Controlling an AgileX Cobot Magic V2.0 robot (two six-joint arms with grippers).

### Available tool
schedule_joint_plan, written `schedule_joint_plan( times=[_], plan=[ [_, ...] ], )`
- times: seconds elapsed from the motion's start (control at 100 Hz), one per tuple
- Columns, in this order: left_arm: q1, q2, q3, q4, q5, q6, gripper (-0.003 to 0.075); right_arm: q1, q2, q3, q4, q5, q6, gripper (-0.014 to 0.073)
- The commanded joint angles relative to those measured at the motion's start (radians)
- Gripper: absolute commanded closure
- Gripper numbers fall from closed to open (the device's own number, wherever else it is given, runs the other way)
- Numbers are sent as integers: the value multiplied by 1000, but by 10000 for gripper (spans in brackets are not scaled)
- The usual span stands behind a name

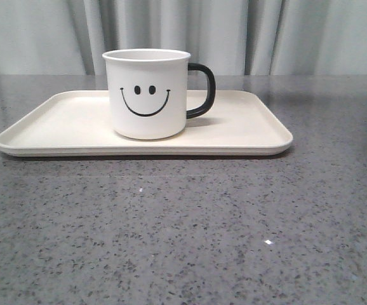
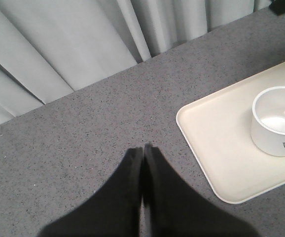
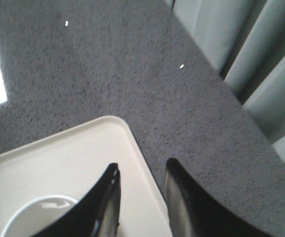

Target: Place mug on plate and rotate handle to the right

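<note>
We see the mug [image 1: 146,94] standing upright on the plate [image 1: 63,121], a bit left of the plate's middle from the front, its smiley face turned square toward us and the handle [image 1: 204,90] sticking out to the right, and there's nothing touching it. The plate lies flat on the grey speckled table [image 1: 183,229], with pale curtains [image 1: 247,32] hanging behind. Neither arm shows in the front view, so we go to the wrists: the left gripper [image 2: 143,148] hovers over bare table beside the plate's rounded corner, well clear of the mug, its two dark fingers pressed together with only a thin seam between them and nothing in them. Over on the right wrist, the right gripper [image 3: 141,170] has its fingers spread apart with a clear gap, hanging above the plate's rim near a corner (one finger over the cream surface, the other over the table, as far as we can judge), and the mug's white rim peeks in just beside the nearer finger, not gripped
</note>
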Motion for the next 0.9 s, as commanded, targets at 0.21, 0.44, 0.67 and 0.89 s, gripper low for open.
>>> schedule_joint_plan(
  times=[0.21,0.44,0.67,0.89],
  plan=[
    [-7,-8,-18,43,-28,-11,741,-166,-247,-50,110,-47,87,345],
    [-7,-8,-18,64,-28,-11,740,-317,-390,-50,112,-15,158,347],
    [-7,-8,-18,64,-33,-11,740,-486,-515,-24,120,-45,239,361],
    [-7,-8,-18,64,-33,-11,740,-566,-637,105,126,-80,249,423]
  ],
)
